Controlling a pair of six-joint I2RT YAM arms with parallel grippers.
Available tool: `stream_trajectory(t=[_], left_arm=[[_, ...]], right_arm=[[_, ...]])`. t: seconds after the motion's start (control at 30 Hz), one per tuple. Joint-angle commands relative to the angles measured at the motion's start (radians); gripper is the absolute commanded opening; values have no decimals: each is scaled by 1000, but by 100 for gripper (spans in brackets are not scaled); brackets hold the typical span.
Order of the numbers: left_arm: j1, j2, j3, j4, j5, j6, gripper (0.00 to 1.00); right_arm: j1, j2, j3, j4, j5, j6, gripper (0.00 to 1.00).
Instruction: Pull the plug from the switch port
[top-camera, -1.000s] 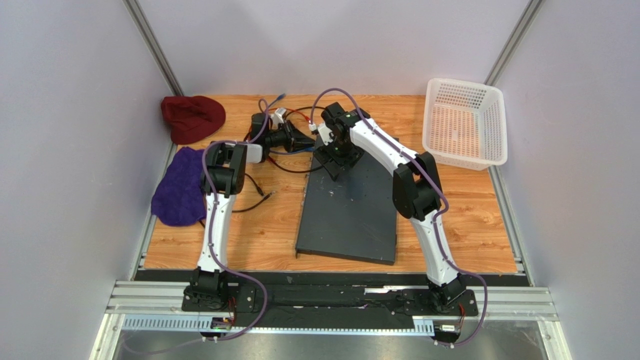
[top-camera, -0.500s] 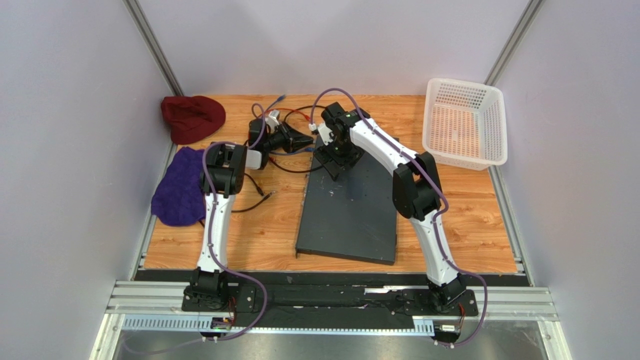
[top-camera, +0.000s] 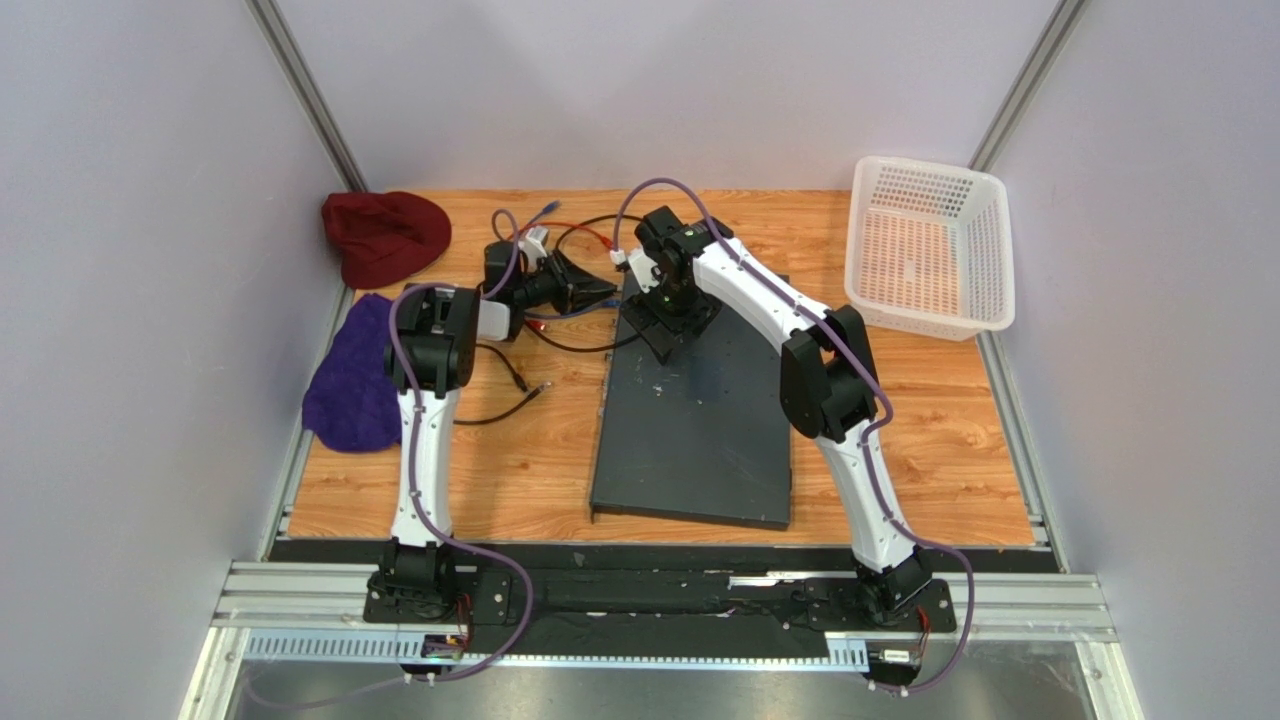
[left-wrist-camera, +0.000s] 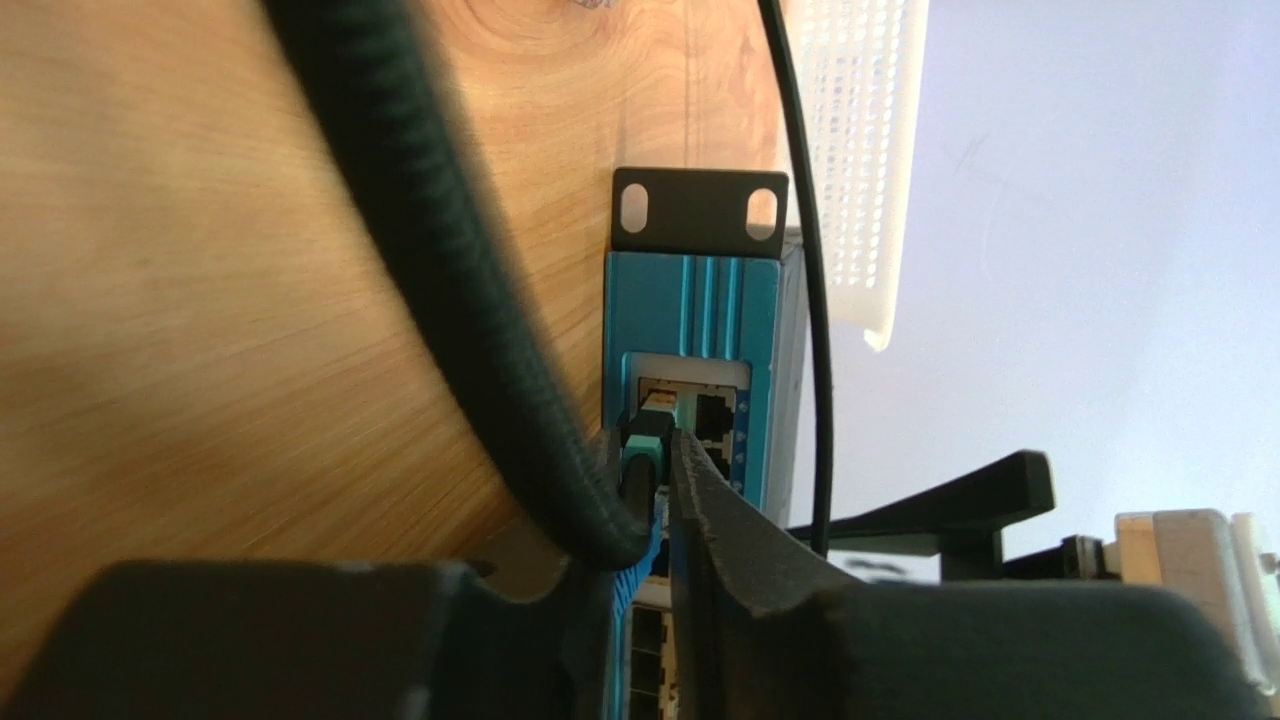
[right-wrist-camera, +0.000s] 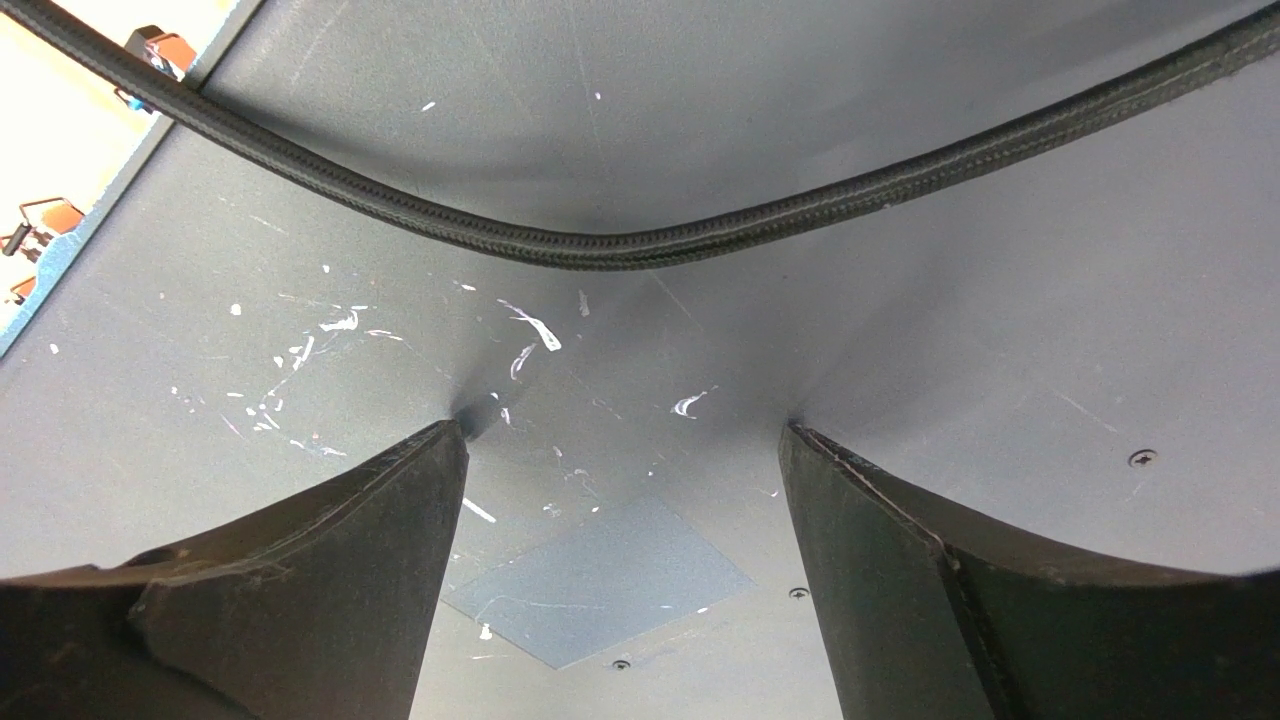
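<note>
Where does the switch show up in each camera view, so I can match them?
Top external: switch lies centre.
Left wrist: its teal port face stands centre.
Right wrist: its scuffed grey top fills the frame.
Shared landmark: white basket, right in top external, upper right in left wrist; absent from right wrist.

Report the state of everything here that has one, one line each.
switch, lying flat on the table.
plug, seated in a front port of the switch.
left gripper, shut on the plug, right behind the port.
right gripper, open wide, fingertips down on the switch top.
basket, upright, empty.
red cloth, crumpled.
purple cloth, crumpled.
</note>
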Motion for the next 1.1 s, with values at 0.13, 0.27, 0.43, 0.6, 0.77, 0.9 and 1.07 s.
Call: stream_trajectory(t=[0.13,0.27,0.43,0.6,0.77,0.9,1.07], left_arm=[[-23,-10,68,-150,108,95,38],[-43,31,129,-165,125,73,40],[-68,83,203,-149,169,10,40],[-86,91,204,-120,157,-10,40],[-107,73,192,-109,127,19,40],[-111,1,158,-196,68,146,44],[-118,-24,140,-229,30,194,48]], right_arm=[[-2,74,-17,69,-39,-1,85],[1,66,-17,67,-38,1,85],[-1,60,-26,67,-32,-5,85],[2,60,-26,69,-30,-5,85],[4,57,-26,67,-29,-5,85],[4,56,-29,67,-27,-5,86],[4,57,-28,66,-30,-1,86]])
